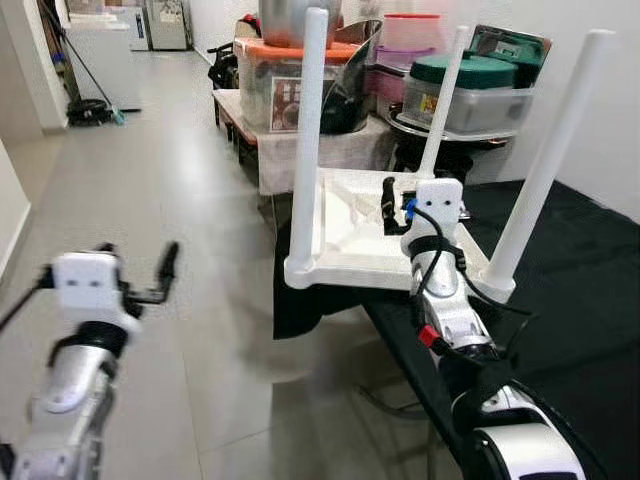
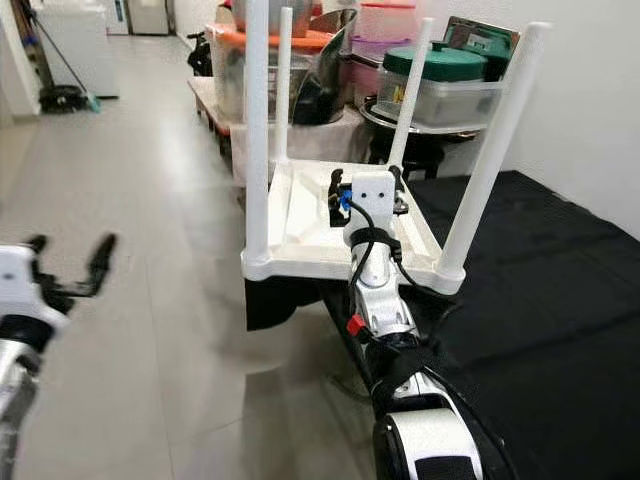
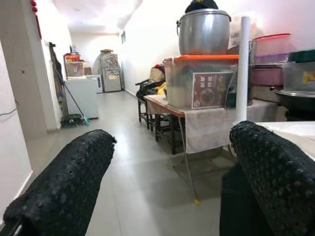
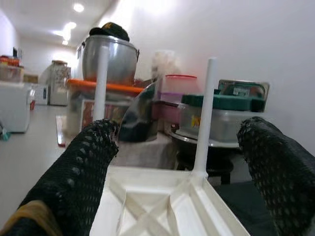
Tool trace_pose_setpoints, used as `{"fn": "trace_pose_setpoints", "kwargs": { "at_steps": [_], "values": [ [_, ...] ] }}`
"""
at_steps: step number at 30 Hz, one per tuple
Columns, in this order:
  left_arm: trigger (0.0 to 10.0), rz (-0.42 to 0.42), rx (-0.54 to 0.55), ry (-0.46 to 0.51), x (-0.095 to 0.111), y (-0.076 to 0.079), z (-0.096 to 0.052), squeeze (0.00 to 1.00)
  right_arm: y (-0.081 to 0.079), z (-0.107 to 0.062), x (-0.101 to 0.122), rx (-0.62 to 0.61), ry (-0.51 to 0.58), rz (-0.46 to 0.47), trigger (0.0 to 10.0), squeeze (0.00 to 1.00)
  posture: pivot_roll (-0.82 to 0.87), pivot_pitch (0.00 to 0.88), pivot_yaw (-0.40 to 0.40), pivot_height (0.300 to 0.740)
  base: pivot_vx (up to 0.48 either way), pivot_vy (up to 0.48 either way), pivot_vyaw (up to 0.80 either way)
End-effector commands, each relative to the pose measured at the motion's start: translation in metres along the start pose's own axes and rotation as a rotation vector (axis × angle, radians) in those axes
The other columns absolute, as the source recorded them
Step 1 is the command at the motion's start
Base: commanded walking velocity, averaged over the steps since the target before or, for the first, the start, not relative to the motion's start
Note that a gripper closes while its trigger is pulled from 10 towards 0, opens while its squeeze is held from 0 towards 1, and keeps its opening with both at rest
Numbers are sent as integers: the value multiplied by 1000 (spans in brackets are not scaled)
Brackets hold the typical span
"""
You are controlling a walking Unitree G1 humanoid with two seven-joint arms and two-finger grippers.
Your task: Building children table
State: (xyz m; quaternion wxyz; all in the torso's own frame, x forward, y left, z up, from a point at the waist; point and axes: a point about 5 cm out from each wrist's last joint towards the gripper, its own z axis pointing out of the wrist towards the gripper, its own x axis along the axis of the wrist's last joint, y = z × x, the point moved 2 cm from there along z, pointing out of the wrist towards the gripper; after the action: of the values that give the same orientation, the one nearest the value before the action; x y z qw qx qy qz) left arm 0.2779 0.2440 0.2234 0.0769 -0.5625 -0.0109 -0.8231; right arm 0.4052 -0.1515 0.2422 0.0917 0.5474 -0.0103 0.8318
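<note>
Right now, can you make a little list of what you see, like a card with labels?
table: white table, upside down, four legs up, on a black cloth
right gripper: open, over the table's underside
left gripper: open, above the floor, apart from the table
behind: pot, lidded tubs

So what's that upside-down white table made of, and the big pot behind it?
The white table looks like moulded plastic: matte, smooth, with criss-cross ribs on its underside and round tube legs. The big pot looks like metal, probably steel or aluminium, since it is silvery grey with a dull shine.
</note>
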Motion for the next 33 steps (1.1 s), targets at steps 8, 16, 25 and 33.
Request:
{"fn": "trace_pose_setpoints", "kwargs": {
  "at_steps": [8,16,25,33],
  "values": [
    [10000,-12,-60,-5,-1,14,0,0,-1,-1,1,-10,-11,13,10000,0,144,0,-89,740,438,0,0],
    [10000,-33,-84,-15,-4,20,0,0,2,-2,3,-14,-8,13,10000,0,142,0,-88,740,397,0,0],
    [10000,-33,-102,-33,-8,26,-2,0,-5,-11,-2,42,-24,21,10000,0,137,0,-87,740,0,0,0],
    [10000,-34,-117,-40,-9,27,-2,0,-23,-18,-29,207,-198,-24,10000,0,133,0,-86,740,0,0,0]
  ]
}}
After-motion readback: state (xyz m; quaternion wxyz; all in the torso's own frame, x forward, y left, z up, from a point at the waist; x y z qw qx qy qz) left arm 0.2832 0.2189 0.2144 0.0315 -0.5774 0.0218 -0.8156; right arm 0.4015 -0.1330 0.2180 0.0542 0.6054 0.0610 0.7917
